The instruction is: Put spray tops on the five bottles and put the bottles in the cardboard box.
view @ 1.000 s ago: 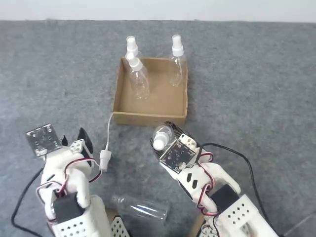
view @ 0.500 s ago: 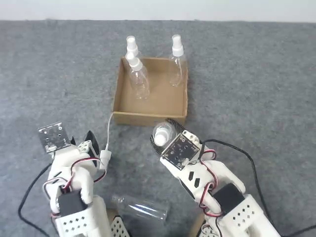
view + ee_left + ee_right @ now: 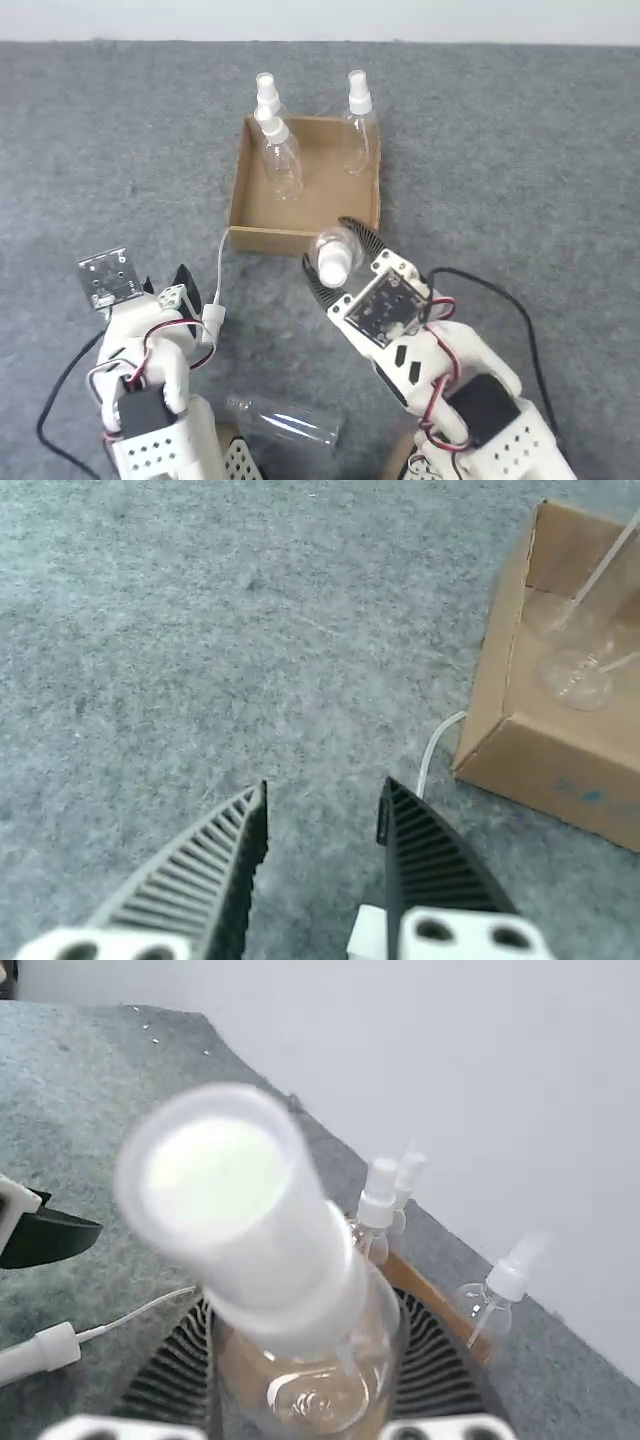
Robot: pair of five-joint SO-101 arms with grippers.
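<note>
Fingers [image 3: 362,236] of the right gripper [image 3: 338,264] are clamped on the body of a clear bottle [image 3: 329,250], one ribbed finger on each side. The bottle stands upright in the grip, and its white cap [image 3: 225,1195] points up toward the wrist camera. Just ahead of this gripper is the near wall of the cardboard box [image 3: 290,241]. Whether the bottle hangs over that wall or just short of it cannot be told. Farther ahead, inside the box, three bottles [image 3: 281,165] stand upright, each with a sprayer fitted. Two are close together at the far corner on the gripper's left, and one is at the far corner on its right.

The left gripper [image 3: 322,792] is over the grey carpet [image 3: 150,630], its two fingers apart with nothing between them. A loose spray top [image 3: 212,320] lies on the carpet just beside its right finger. The thin tube [image 3: 220,262] of that top runs ahead to the near left corner of the box. Behind this gripper, near the arm bases, an uncapped bottle [image 3: 285,420] lies on its side.
</note>
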